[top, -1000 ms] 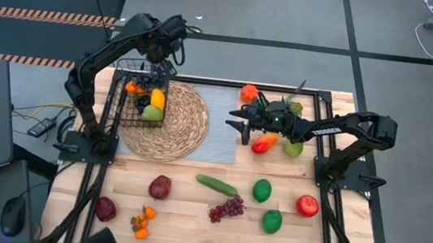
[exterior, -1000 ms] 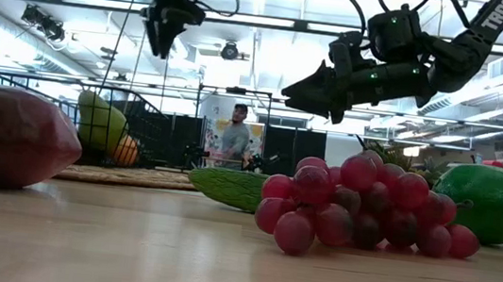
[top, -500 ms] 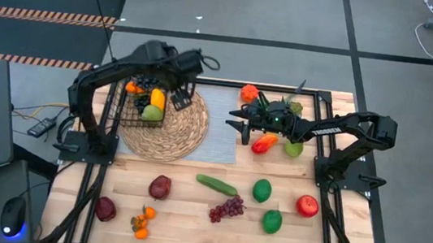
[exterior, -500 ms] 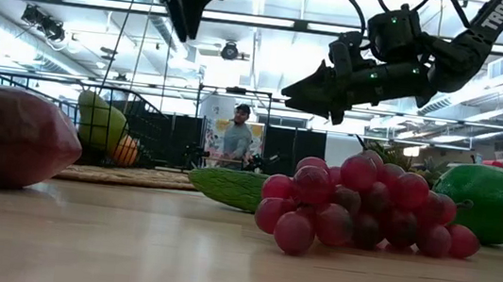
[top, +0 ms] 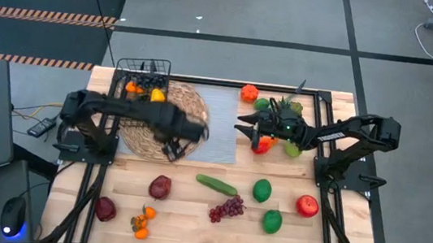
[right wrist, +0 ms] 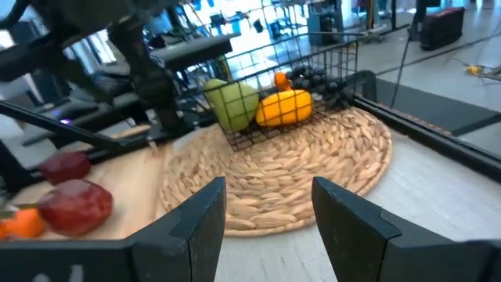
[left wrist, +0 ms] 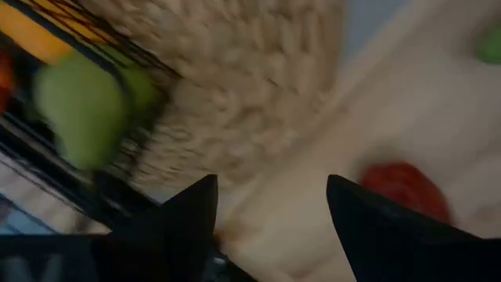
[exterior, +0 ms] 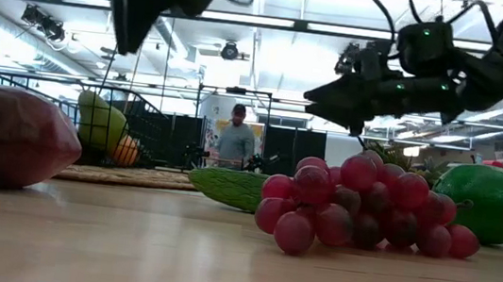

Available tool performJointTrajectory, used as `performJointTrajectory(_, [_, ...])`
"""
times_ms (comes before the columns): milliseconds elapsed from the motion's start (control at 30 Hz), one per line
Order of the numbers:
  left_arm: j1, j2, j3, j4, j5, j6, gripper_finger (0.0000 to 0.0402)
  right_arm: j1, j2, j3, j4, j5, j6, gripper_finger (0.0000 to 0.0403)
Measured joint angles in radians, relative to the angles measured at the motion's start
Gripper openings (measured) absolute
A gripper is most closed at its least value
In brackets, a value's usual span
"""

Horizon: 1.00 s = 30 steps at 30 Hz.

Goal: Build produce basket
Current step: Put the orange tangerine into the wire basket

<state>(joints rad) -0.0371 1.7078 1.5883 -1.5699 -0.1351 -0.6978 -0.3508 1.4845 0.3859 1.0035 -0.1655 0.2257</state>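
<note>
The black wire basket stands on the far left part of the round straw mat. It holds a green pear, a yellow mango, an orange and dark grapes. My left gripper hangs open and blurred over the mat's near edge, right of the basket, touching nothing; its wrist view shows the open gripper. My right gripper is open in the air right of the mat, pointing at it. Loose produce lies on the table: cucumber, grapes, limes, red apple.
A spiky potted plant, an orange-red fruit, a mango and a green fruit lie under or beside the right arm. Dark red fruits and small oranges lie near left. A person stands far behind.
My left gripper has swung quickly from above the basket toward the table's near edge and right, across the mat, coming lower; it stays open. My right gripper has drawn back slightly toward the table's right. The produce has kept still.
</note>
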Motion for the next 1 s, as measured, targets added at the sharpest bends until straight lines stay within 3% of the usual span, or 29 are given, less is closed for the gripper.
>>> performJointTrajectory(200, [-0.212, 0.000, 0.000, -0.001, 0.094, -0.320, 0.0247, 0.044, 0.000, -0.067, 0.044, -0.071, 0.063, 0.0196])
performJointTrajectory(400, [-0.408, 0.000, 0.000, 0.029, 0.205, -0.735, 0.0247, 0.159, 0.000, -0.119, 0.043, -0.064, 0.068, 0.0196])
performJointTrajectory(567, [-0.512, 0.003, 0.000, 0.087, 0.219, -1.005, 0.0247, 0.249, 0.000, -0.158, 0.065, -0.031, 0.071, 0.0196])
performJointTrajectory(800, [-0.599, 0.055, -0.001, 0.141, 0.230, -1.216, 0.0247, 0.346, 0.001, -0.187, 0.071, 0.020, 0.086, 0.0196])
performJointTrajectory(1000, [-0.647, 0.133, -0.001, 0.299, 0.253, -1.308, 0.0247, 0.424, 0.001, -0.186, 0.091, 0.039, 0.089, 0.0196])
